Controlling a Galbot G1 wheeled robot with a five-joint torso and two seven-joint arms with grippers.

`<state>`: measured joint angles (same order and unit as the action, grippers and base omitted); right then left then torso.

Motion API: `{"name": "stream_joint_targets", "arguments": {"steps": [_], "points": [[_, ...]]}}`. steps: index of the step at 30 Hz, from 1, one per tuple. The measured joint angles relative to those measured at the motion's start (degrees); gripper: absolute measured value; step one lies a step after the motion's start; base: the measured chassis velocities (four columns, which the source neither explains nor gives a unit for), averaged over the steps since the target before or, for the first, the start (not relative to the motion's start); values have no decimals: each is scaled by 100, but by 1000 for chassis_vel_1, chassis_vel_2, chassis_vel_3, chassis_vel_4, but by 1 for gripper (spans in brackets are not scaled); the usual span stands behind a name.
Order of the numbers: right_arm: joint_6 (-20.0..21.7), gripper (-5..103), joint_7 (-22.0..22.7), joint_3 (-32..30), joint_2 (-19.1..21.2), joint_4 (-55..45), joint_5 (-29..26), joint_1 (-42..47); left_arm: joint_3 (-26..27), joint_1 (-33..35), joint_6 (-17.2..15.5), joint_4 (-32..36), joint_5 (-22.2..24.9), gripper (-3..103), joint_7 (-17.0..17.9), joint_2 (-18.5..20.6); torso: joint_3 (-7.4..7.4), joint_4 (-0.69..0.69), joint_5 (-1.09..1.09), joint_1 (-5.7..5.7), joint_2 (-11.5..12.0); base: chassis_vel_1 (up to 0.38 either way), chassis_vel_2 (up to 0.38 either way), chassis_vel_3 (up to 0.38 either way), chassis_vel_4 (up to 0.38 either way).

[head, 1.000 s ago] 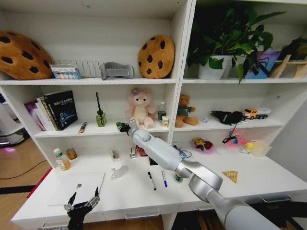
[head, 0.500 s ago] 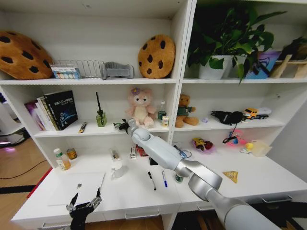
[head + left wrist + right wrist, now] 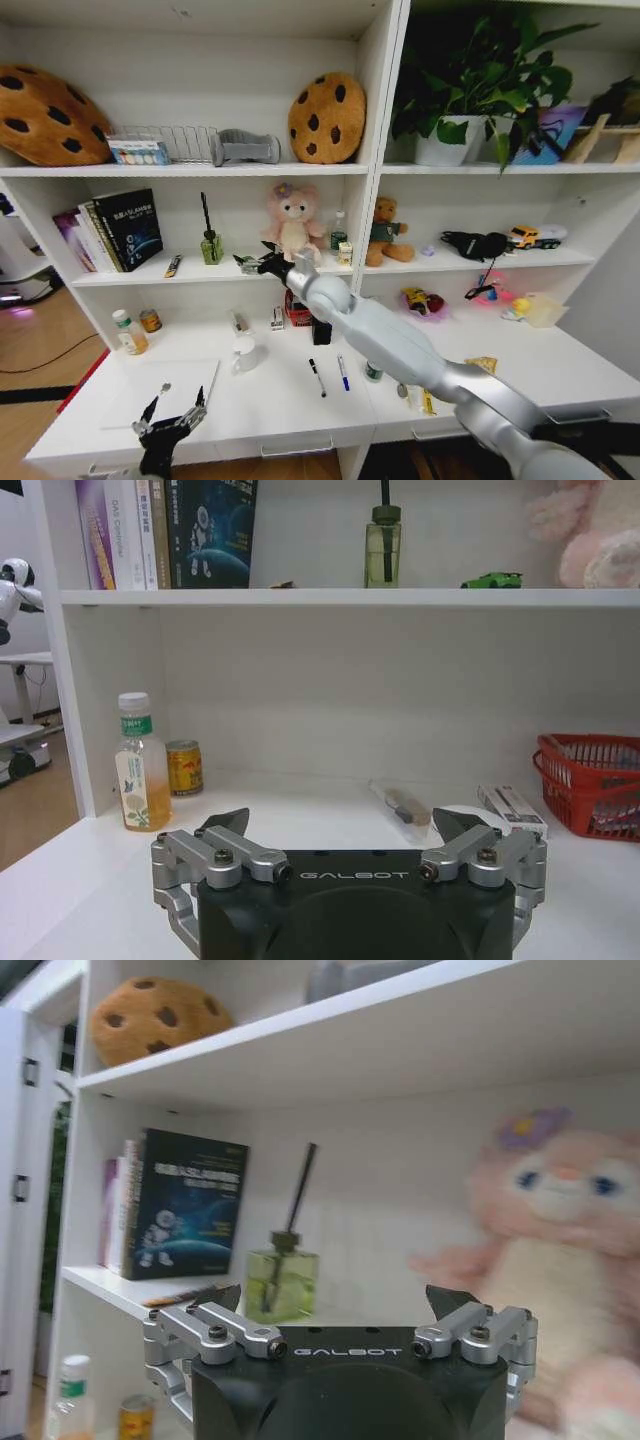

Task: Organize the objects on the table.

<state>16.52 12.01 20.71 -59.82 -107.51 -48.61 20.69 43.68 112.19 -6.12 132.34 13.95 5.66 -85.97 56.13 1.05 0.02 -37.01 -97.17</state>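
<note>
Since a moment ago the right arm has pulled back from the shelf, its elbow dropping lower over the table (image 3: 280,405) while its claw stays up in front of the middle shelf (image 3: 210,272). On the far left, the left gripper (image 3: 172,418) hangs low at the table's front edge, fingers spread and empty, just before the silver laptop (image 3: 165,390). Behind it stand a juice bottle (image 3: 128,333) and a small can (image 3: 150,321). Moving right, two pens (image 3: 316,377) lie on the white top near the arm. Up in front of the shelf, the right gripper (image 3: 256,262) sits released, jaws apart, backed away from the green toy car (image 3: 492,580), beside the pink plush bunny (image 3: 292,225).
</note>
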Motion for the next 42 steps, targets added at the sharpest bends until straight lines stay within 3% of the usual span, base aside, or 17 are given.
{"name": "stream_joint_targets", "arguments": {"steps": [1, 2, 5, 6, 9, 10, 12, 13, 15, 18, 20, 22, 23, 30, 39, 42], "points": [[0, 100, 108, -248, 262, -330, 95, 360, 46, -15, -26, 23, 74, 100, 26, 43, 1, -1, 1, 0, 0, 0, 0, 0, 0], [0, 100, 108, -248, 262, -330, 95, 360, 46, -15, -26, 23, 74, 100, 26, 43, 1, -1, 1, 0, 0, 0, 0, 0, 0], [-87, 100, 114, -1458, 1028, -1382, 327, 1603, 133, -67, -112, 125, 323, 100, 132, 196, 0, -4, 0, 0, 0, 0, 0, 0, 0], [-87, 100, 114, -1458, 1028, -1382, 327, 1603, 133, -67, -112, 125, 323, 100, 132, 196, 0, -4, 0, 0, 0, 0, 0, 0, 0], [-644, 100, 165, -3391, 1841, -2283, 883, 3856, 91, -88, -144, 191, 393, 100, 189, 319, 0, -1, 0, 0, 0, 0, 0, 0, 0], [-644, 100, 165, -3391, 1841, -2283, 883, 3856, 91, -88, -144, 191, 393, 100, 189, 319, 0, -1, 0, 0, 0, 0, 0, 0, 0], [-933, 100, 170, -4853, 1742, -2599, 1374, 5553, -21, -77, -153, 260, 376, 100, 192, 376, -1, 1, -2, 1, 0, 0, 0, 0, 0], [-933, 100, 170, -4853, 1742, -2599, 1374, 5553, -21, -77, -153, 260, 376, 100, 192, 376, -1, 1, -2, 1, 0, 0, 0, 0, 0], [-1158, 100, 167, -5589, 1206, -2750, 1797, 6742, -123, -43, -153, 309, 316, 100, 190, 410, -1, -4, 0, 1, -1, 0, 0, 0, 0], [-1269, 100, 137, -5790, 926, -2788, 1988, 7162, -165, -13, -151, 349, 291, 100, 188, 426, -1, -5, -1, 1, -1, 0, 0, 0, 0], [-1586, 100, -85, -6018, 371, -2803, 2339, 7970, -232, 31, -144, 443, 271, 100, 180, 474, 0, -3, -1, 1, -1, 0, 0, 0, 0], [-1797, 100, -330, -6077, 139, -2762, 2488, 8236, -253, 38, -141, 475, 266, 100, 175, 495, -1, -1, -3, 1, -1, 0, 0, 0, 0], [-2051, 100, -614, -6055, -129, -2638, 2720, 8454, -274, 43, -138, 503, 261, 100, 174, 516, -1, -2, -4, 2, -1, 0, 0, 0, 0], [-2599, 100, -945, -5503, -756, -1939, 3689, 8553, -270, 99, -133, 549, 269, 100, 166, 555, 0, -4, -3, 1, 0, 0, 0, 0, 0], [-2422, 100, -1113, -5207, -538, -1463, 3803, 8247, -263, 38, -139, 423, 332, 100, 172, 590, 1, -2, -2, 0, 0, 0, 0, 0, 0], [-2109, 100, -1055, -4796, -301, -1291, 3317, 7883, -397, 41, -139, 348, 254, 100, 175, 468, 1, -4, -2, 0, 1, 0, 0, 0, 0]]}}
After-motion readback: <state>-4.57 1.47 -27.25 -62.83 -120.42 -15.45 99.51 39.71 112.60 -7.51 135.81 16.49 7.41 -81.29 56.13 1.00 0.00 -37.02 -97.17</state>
